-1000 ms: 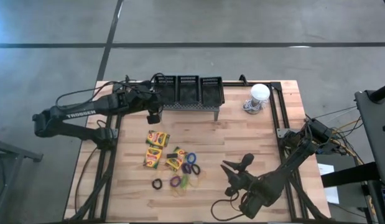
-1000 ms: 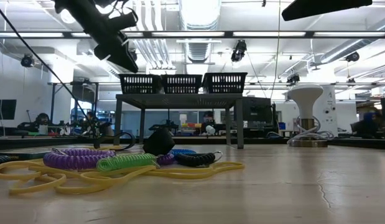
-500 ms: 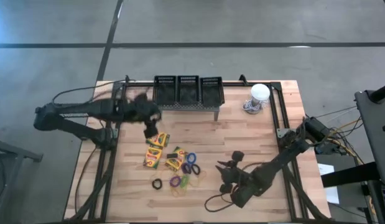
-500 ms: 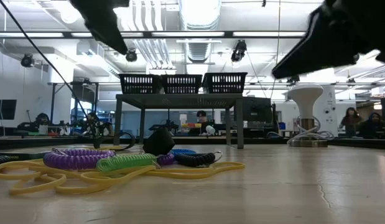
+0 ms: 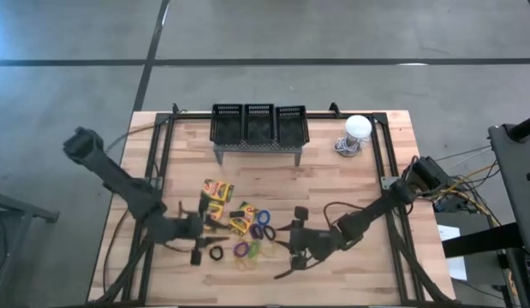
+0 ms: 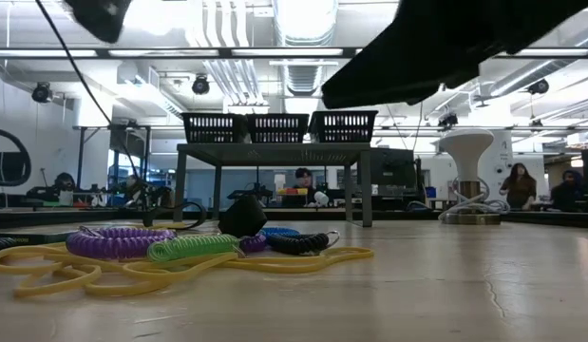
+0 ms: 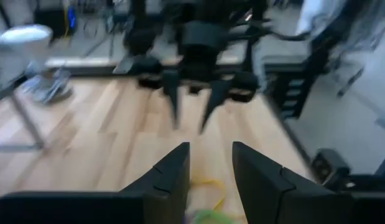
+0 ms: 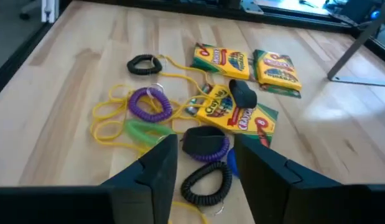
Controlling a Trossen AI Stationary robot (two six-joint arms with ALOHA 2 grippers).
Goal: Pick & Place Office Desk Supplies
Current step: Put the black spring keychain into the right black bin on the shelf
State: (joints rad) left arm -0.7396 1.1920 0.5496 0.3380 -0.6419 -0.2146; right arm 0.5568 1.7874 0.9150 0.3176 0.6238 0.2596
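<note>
Yellow-and-green crayon boxes [image 8: 232, 109] lie among yellow, purple [image 8: 148, 101], green [image 8: 141, 130] and black band loops [image 8: 143, 63].

The pale wood-plank table [image 5: 333, 184] carries a grey perforated stand [image 5: 258, 148] along its far edge and a white dome object [image 5: 357, 128] beside it. Nearer the middle lie crayon boxes [image 5: 217, 190], with coiled band loops [image 5: 263, 224] in yellow, purple, green, blue and black clustered just beside them.
</note>
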